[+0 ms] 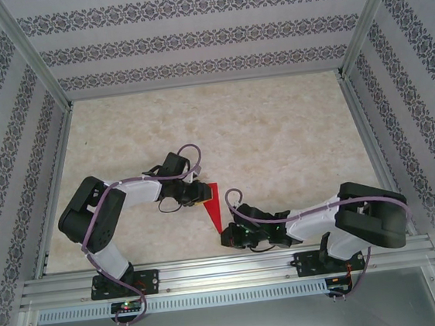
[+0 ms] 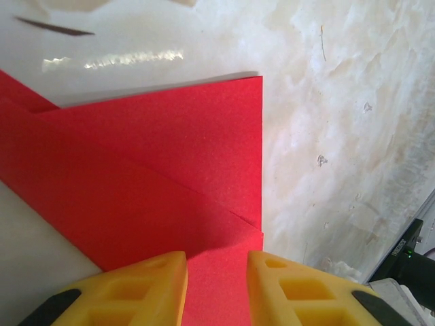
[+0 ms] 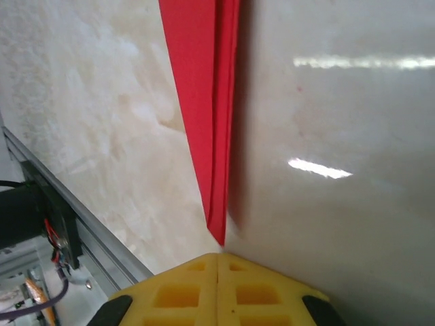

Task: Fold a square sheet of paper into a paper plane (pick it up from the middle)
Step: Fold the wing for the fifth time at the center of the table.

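The red sheet of paper (image 1: pixel 214 208) lies on the table between the arms, folded into a narrow wedge with its point toward the near edge. In the left wrist view its overlapping folded layers (image 2: pixel 156 170) lie flat, with a straight edge on the right. My left gripper (image 1: pixel 200 194) is at the wide end, open. Its yellow fingers (image 2: pixel 146 288) stand apart over the paper, which shows in the gap between them (image 2: pixel 217 272). My right gripper (image 1: pixel 227 236) is shut and empty. Its joined fingertips (image 3: pixel 217 257) sit just short of the paper's sharp point (image 3: pixel 217 234).
The marble-patterned tabletop (image 1: pixel 276 126) stretches away behind the paper. An aluminium rail (image 1: pixel 229 271) runs along the near edge by the arm bases, and patterned walls (image 1: pixel 188 34) enclose the back and sides.
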`<state>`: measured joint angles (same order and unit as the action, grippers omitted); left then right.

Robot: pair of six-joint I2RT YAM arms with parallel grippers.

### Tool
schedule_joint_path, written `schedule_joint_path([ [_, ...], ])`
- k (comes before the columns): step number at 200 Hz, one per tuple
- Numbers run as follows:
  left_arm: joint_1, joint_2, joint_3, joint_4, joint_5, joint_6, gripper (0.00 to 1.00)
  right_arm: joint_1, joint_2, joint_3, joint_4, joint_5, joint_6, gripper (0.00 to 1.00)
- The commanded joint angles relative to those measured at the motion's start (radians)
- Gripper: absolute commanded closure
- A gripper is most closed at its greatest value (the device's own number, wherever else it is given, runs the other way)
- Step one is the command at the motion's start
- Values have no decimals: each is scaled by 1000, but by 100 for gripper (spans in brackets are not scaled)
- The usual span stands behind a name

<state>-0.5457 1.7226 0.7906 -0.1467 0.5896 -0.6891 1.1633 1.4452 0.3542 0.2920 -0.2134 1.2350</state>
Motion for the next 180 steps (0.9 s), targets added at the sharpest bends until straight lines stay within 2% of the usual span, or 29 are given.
schedule_joint_path([
  [1,8,28,-8,-13,-107,17,68,4,-78,78,-253,45,-80,94],
  [22,8,20,-4,-13,-102,20,68,-13,-165,128,-312,123,-119,93],
  [55,9,12,0,-17,-99,18,68,-109,-166,139,-228,160,-117,91],
  [132,9,8,0,-15,-96,12,68,-149,117,253,-16,29,-137,94],
  [180,9,-8,15,-38,-112,18,68,-140,261,207,-27,15,-87,97],
])
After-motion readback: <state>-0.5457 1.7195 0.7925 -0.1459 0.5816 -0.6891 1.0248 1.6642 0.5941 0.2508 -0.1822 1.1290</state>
